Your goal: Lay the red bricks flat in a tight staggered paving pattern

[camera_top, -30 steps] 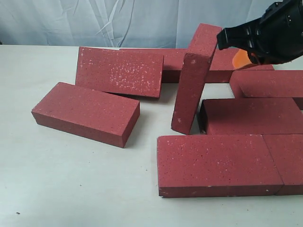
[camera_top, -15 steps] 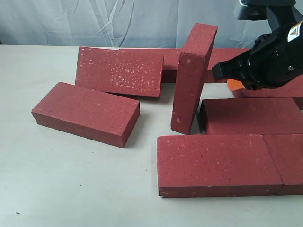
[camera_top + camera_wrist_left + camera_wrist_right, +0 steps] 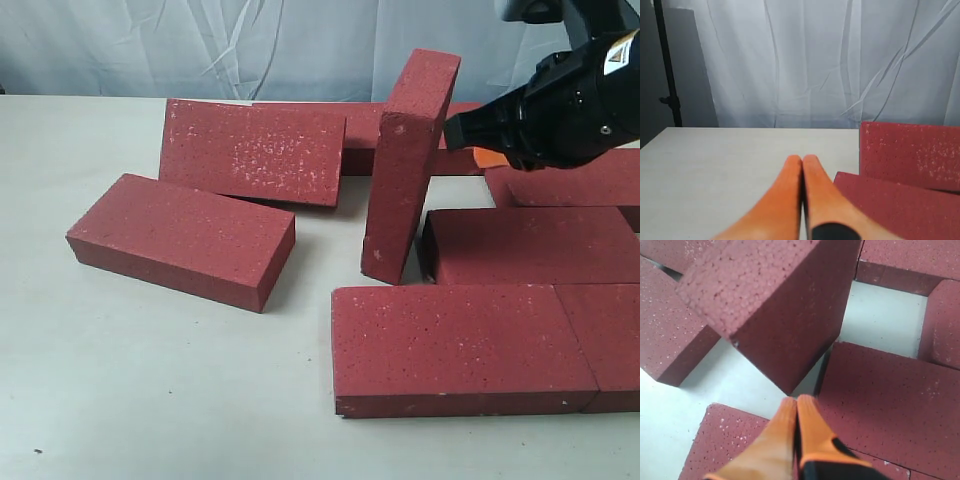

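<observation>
Exterior view: one brick on end beside the right pincer

The right pincer (image 3: 488, 156) hangs with its orange fingertips pressed together, holding nothing. It is just beside the upper half of the upright red brick (image 3: 405, 170); whether they touch I cannot tell. Below the pincer a flat brick (image 3: 530, 245) lies on the table (image 3: 150, 400). The left pincer (image 3: 802, 161) is also pressed together and empty, with the low bricks well below and beyond its tips.

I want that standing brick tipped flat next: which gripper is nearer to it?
Right. The right gripper hovers shut just beside the standing brick; the left gripper is outside the exterior view, facing other bricks.
</observation>
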`<state>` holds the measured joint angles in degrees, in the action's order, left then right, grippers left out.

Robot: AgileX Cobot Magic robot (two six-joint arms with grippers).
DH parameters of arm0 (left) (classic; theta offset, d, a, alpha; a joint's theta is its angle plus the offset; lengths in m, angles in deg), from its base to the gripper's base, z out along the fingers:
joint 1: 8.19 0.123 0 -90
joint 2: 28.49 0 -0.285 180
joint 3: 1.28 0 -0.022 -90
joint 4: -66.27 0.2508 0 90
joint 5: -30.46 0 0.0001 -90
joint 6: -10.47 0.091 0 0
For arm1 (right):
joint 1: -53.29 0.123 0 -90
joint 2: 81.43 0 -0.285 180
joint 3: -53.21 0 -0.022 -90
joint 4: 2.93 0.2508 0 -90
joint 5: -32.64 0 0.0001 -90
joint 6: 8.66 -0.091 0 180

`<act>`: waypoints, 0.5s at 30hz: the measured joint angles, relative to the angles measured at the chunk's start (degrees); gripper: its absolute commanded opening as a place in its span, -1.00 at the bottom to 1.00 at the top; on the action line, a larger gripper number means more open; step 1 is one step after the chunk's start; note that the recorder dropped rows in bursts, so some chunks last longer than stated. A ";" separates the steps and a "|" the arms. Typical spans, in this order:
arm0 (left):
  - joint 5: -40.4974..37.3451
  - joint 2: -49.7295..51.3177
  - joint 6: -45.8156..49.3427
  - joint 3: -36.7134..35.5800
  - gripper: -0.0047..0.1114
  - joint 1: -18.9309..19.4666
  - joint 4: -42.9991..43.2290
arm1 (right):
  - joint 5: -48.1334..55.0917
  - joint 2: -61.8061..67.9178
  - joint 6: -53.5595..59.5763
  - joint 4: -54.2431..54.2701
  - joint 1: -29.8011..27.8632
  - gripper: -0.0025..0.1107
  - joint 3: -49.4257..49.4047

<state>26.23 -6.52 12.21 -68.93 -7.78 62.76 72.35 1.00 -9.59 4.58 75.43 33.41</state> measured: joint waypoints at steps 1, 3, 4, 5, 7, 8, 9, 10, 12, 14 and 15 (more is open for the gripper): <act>-1.06 1.39 0.00 1.21 -0.92 0.00 0.41 | -0.45 0.00 0.00 0.00 0.00 -0.97 0.00; -3.08 4.50 0.00 3.96 -0.92 0.00 0.89 | -1.00 0.00 0.00 0.00 0.00 -0.97 0.00; -3.86 6.10 0.00 5.23 -0.92 0.00 1.07 | -1.39 0.00 -0.14 0.00 0.00 -0.97 0.00; -4.58 7.64 0.00 6.41 -0.92 0.00 1.36 | -1.53 0.00 -0.14 0.00 0.00 -0.97 0.00; -5.70 10.33 0.00 8.27 -0.92 0.00 1.47 | -1.89 0.00 -0.24 0.00 0.00 -0.97 0.00; -5.99 11.49 0.00 9.15 -0.92 0.00 1.79 | -2.02 0.00 -0.35 0.00 -0.16 -0.97 0.00; -6.10 12.31 0.00 9.72 -0.92 0.00 1.78 | -2.32 0.00 -0.35 0.00 -0.31 -0.97 0.00; -6.23 13.21 0.00 10.34 -0.92 0.00 1.78 | -2.63 0.00 -0.48 0.00 -0.65 -0.97 0.00; -6.10 14.30 0.00 11.14 -0.92 0.00 1.78 | -3.06 0.00 -0.74 0.00 -1.45 -0.97 0.00; -5.62 14.88 0.00 11.30 -0.92 0.00 1.78 | -3.51 0.00 -0.83 0.00 -2.34 -0.97 0.00; -5.17 15.01 0.00 11.30 -0.92 0.00 1.78 | -3.65 0.00 -0.83 0.00 -2.67 -0.97 0.00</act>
<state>21.06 8.49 12.21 -57.64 -7.78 64.55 68.70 1.00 -10.43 4.58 72.76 33.41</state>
